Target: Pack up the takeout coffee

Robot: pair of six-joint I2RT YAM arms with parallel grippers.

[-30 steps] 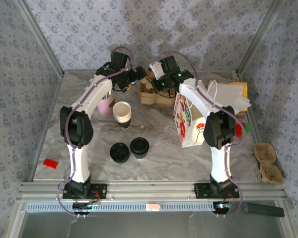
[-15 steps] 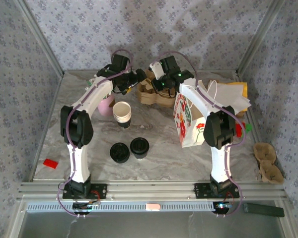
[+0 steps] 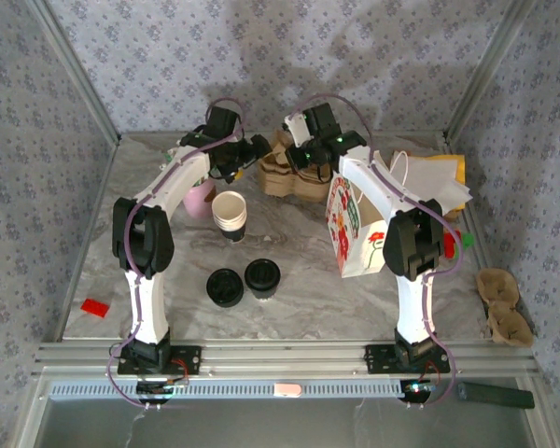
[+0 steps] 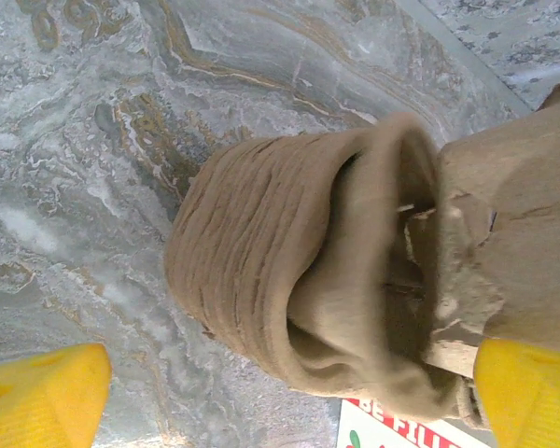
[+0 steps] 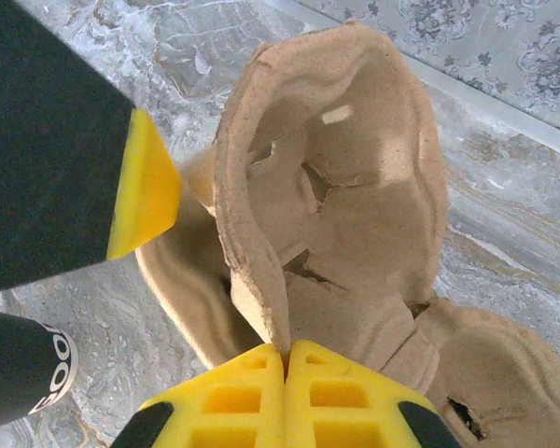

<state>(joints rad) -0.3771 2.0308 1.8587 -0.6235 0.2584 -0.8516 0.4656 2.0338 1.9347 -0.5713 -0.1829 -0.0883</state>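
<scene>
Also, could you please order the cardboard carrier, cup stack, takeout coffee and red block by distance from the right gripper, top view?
1. cardboard carrier, at the back, pinched by the right gripper.
2. cup stack, left of centre.
3. takeout coffee, near middle.
4. red block, near-left corner.

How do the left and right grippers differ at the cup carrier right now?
The left gripper stands wide open; the right gripper is shut. The left gripper straddles a pocket of the cup carrier without gripping it; the right gripper pinches the carrier's thin wall. Shared: both are at the same carrier, at the back of the table.
</scene>
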